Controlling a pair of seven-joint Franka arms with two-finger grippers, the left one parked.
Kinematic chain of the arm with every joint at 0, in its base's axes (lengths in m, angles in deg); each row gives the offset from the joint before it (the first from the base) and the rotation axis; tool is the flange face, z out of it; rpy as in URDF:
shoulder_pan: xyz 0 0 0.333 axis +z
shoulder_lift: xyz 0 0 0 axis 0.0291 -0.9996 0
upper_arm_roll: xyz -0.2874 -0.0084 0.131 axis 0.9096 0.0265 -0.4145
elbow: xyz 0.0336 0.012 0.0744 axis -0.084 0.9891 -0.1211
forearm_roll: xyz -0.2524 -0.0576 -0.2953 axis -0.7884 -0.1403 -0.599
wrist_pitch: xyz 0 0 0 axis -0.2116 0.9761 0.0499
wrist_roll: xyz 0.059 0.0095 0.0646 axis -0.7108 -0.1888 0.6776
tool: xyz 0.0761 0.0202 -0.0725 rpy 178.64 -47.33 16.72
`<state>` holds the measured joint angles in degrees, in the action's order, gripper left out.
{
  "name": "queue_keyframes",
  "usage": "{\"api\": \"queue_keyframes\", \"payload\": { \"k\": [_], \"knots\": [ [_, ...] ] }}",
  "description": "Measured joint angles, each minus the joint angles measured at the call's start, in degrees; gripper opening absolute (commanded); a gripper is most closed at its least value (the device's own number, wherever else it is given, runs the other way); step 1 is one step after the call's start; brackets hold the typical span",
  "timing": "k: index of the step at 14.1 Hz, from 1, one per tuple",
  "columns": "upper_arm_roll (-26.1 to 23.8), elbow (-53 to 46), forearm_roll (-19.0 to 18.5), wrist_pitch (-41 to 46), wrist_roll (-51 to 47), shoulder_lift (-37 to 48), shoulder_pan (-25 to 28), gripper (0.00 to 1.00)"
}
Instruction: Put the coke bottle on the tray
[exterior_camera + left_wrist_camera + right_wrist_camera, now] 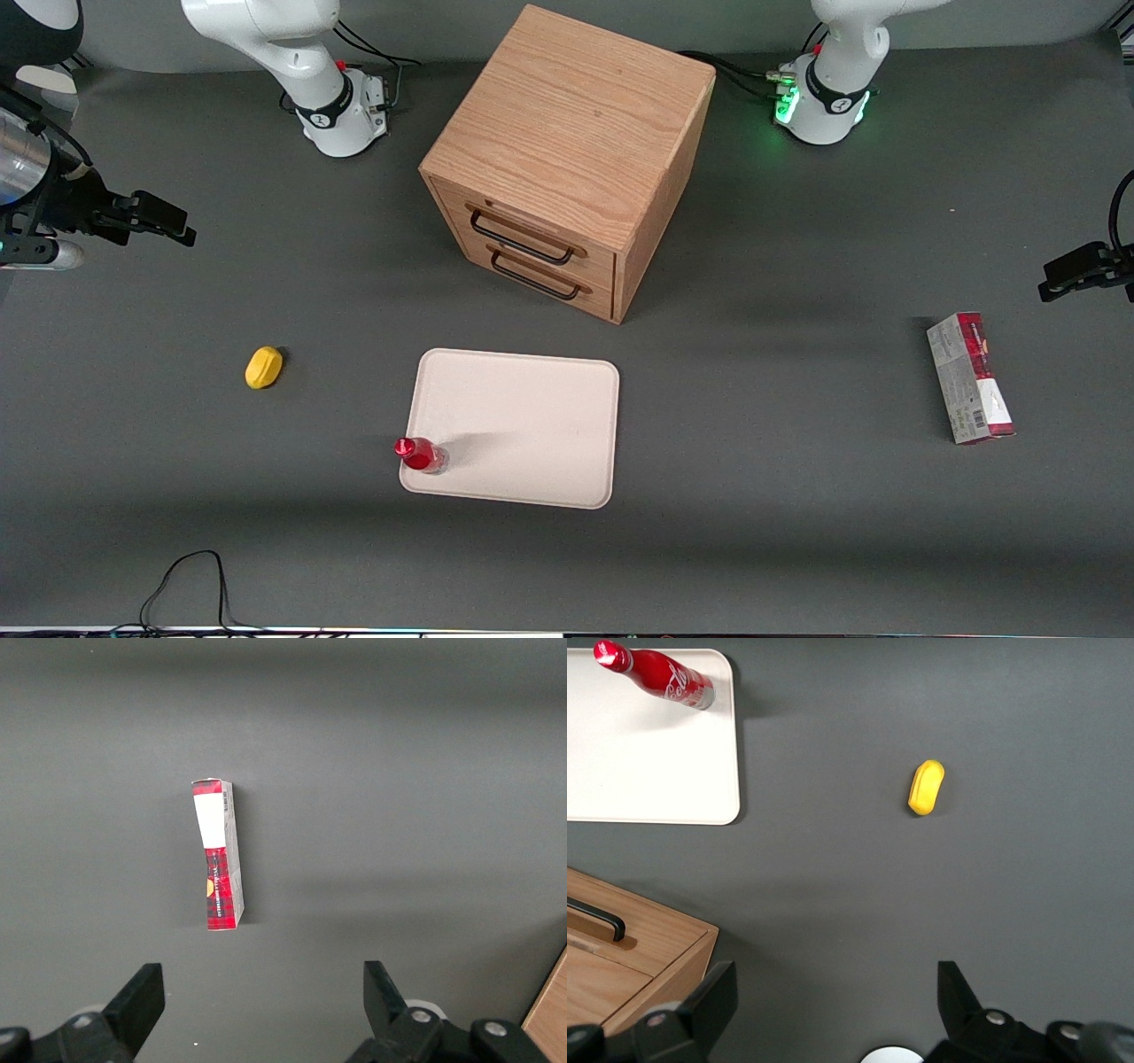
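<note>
Right arm's black two-finger end effector [168,226] hangs at the working arm's end of the dark grey desk [797,461], raised above the surface, touching nothing. Fingers [709,1005] spread wide apart, nothing between them. White arm segments rise from the white round base [341,120], which sits farther from the front camera than the end effector.

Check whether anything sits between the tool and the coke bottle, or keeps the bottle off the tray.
Nothing visible does. The coke bottle already stands upright on a corner of the tray. The open tool hangs at the working arm's end of the table, with only bare mat between; the lemon lies aside.
</note>
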<state>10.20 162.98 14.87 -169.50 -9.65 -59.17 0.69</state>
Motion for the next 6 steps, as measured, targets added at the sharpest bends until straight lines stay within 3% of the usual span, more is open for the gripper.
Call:
{"api": "queue_keyframes", "payload": {
  "k": [6],
  "knots": [
    [-0.02,-2.37,0.00,-0.05,0.00,-2.74,0.67,1.00]
  ]
}}
